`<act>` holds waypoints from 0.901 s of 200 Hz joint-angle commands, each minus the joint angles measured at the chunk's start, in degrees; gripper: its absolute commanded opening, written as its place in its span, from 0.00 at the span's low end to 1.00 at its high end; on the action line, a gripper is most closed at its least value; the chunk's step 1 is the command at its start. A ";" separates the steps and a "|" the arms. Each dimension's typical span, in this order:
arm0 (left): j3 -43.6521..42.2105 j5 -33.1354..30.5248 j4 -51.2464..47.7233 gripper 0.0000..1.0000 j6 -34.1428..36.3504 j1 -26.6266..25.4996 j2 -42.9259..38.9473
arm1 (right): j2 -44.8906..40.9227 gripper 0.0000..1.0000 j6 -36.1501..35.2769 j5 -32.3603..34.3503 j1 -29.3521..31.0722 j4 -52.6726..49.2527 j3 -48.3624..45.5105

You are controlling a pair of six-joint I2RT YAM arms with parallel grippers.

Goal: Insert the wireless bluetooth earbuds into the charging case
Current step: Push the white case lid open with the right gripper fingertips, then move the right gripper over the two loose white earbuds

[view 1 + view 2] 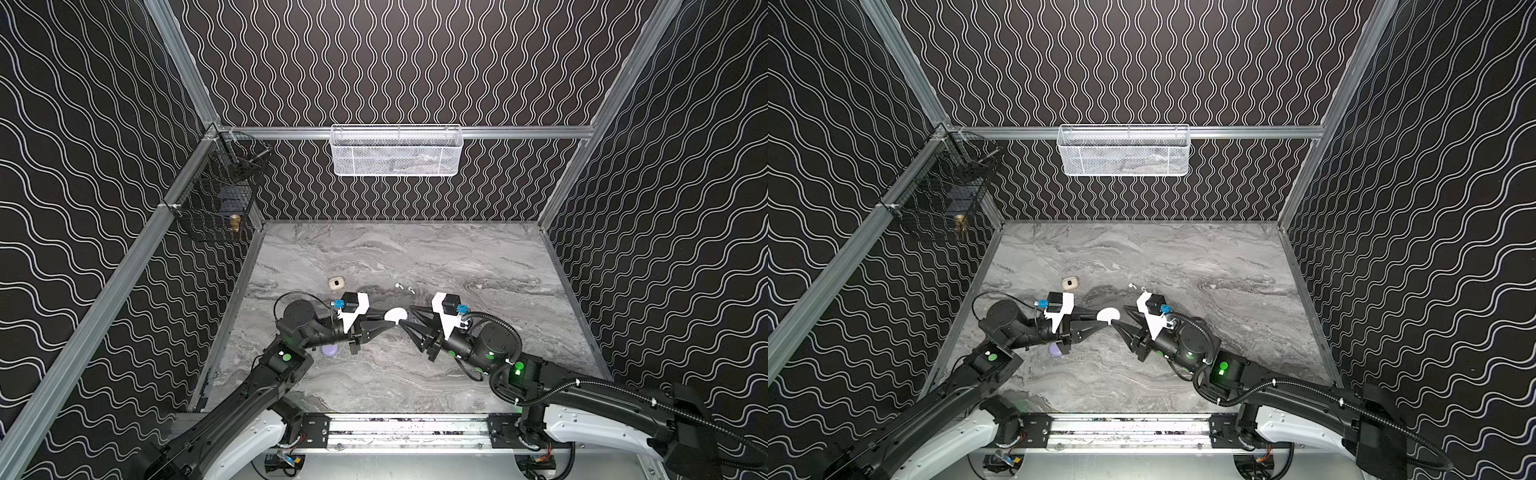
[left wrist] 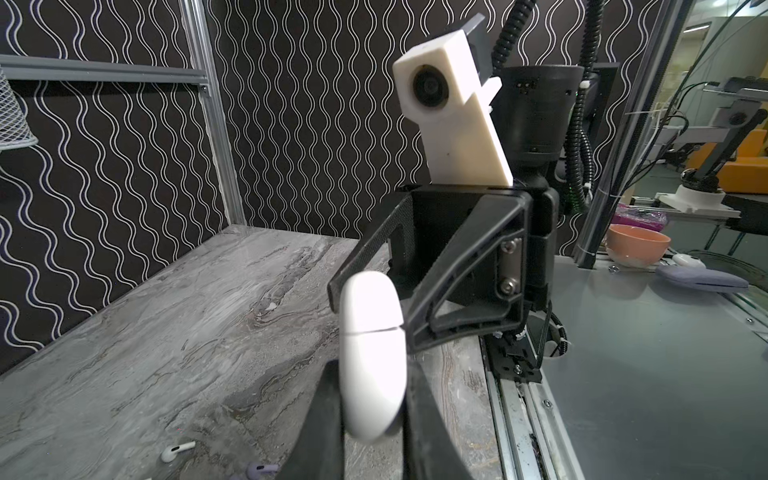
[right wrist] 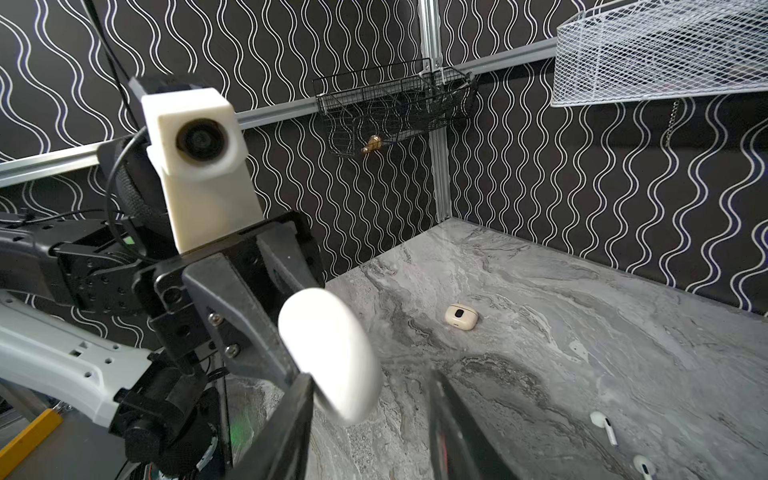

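Note:
My left gripper is shut on a white charging case, held lid-closed above the table's middle; the left wrist view shows the case pinched between both fingers. From the opposite side my right gripper stands open round the case's free end: one finger lies against it, the other stands well apart. Two white earbuds lie on the marble just behind the grippers, and both earbuds show in the right wrist view. A lilac earbud lies beside a white earbud.
A cream case sits behind the left wrist. A lilac case lies half hidden under the left arm. A white mesh basket hangs on the back wall, a black wire basket at the left corner.

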 commanded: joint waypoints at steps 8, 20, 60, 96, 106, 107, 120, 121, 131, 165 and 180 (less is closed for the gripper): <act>0.30 4.76 -1.56 0.00 2.50 -0.64 0.28 | 0.30 0.41 1.43 4.40 -0.17 1.54 1.76; 0.36 4.68 -1.68 0.00 2.63 -0.68 0.47 | 0.20 0.40 1.93 4.32 -0.13 1.79 1.83; -0.52 4.61 -0.87 0.00 2.63 -0.77 -0.19 | -0.89 0.42 3.01 5.90 -0.20 1.57 1.39; -1.42 5.35 0.76 0.00 2.29 -0.81 -1.00 | -0.16 0.46 3.21 7.01 -0.18 0.08 2.18; -1.45 5.21 0.43 0.00 2.53 -0.82 -1.17 | -0.09 0.47 3.12 6.86 -0.18 -0.21 2.51; -1.45 5.16 0.39 0.00 2.53 -0.82 -1.18 | -0.10 0.47 3.12 6.90 -0.18 -0.30 2.52; -1.82 4.07 1.11 0.00 2.13 -0.82 -1.52 | -0.43 0.52 3.21 6.83 -0.18 -0.60 2.62; -1.85 3.93 1.21 0.00 2.07 -0.82 -1.54 | -0.49 0.52 3.21 6.84 -0.18 -0.62 2.62; -2.12 2.70 1.91 0.00 1.60 -0.82 -1.68 | -1.14 0.60 3.13 6.50 -0.23 -0.94 2.41; -2.64 -3.94 0.94 0.00 0.98 -0.80 -3.39 | -5.75 0.69 4.58 11.05 -0.27 -4.52 2.25; -3.74 -5.77 1.49 0.00 0.25 -0.82 -4.35 | -7.21 0.65 6.01 16.65 -1.34 -8.06 3.09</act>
